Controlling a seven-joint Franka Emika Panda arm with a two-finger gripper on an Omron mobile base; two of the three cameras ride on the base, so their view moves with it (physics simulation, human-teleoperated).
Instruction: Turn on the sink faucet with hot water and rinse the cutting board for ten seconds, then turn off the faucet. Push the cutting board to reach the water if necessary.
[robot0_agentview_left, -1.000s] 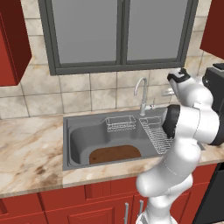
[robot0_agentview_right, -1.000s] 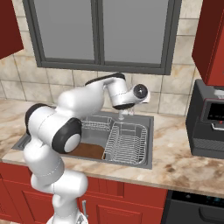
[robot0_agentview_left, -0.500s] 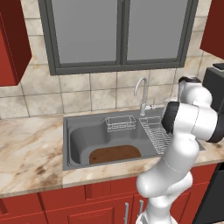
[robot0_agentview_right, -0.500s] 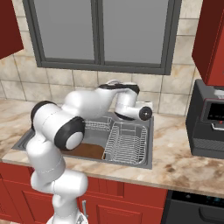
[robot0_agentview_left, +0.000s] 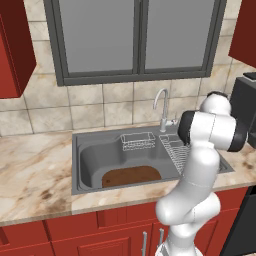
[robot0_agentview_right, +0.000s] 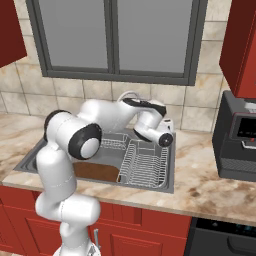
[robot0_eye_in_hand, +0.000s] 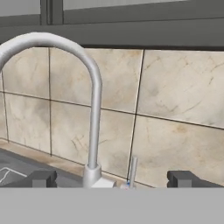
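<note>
The two-finger gripper (robot0_eye_in_hand: 112, 178) is spread wide, its two small dark finger tips (robot0_eye_in_hand: 40, 178) standing far apart at the bottom of the hand view, holding nothing and touching nothing. Between them, seen close up, rises the thin chrome gooseneck sink faucet (robot0_eye_in_hand: 92, 113): its upright stem climbs from a pale base and arches over to the left, and a small slim lever (robot0_eye_in_hand: 132, 170) stands just beside the base on the right. Beige marble-look wall tiles (robot0_eye_in_hand: 175, 100) fill the background behind it.

The base views give what the hand view lacks. From the left base view, the flat dark brown speckled cutting board (robot0_agentview_left: 131, 176) lies on the floor of the wide grey stainless-steel sink (robot0_agentview_left: 75, 165), toward its front edge, well apart from the faucet (robot0_agentview_left: 162, 105) at the back rim. A small wire basket (robot0_agentview_left: 138, 141) hangs at the back wall of the basin, and a wire dish rack (robot0_agentview_left: 175, 150) sits at the right. From the right base view, the white arm reaches over the rack (robot0_agentview_right: 142, 167), and the board (robot0_agentview_right: 95, 172) shows partly behind the arm. A dark appliance (robot0_agentview_right: 239, 137) stands on the marble counter (robot0_agentview_right: 200, 185) to the right.
</note>
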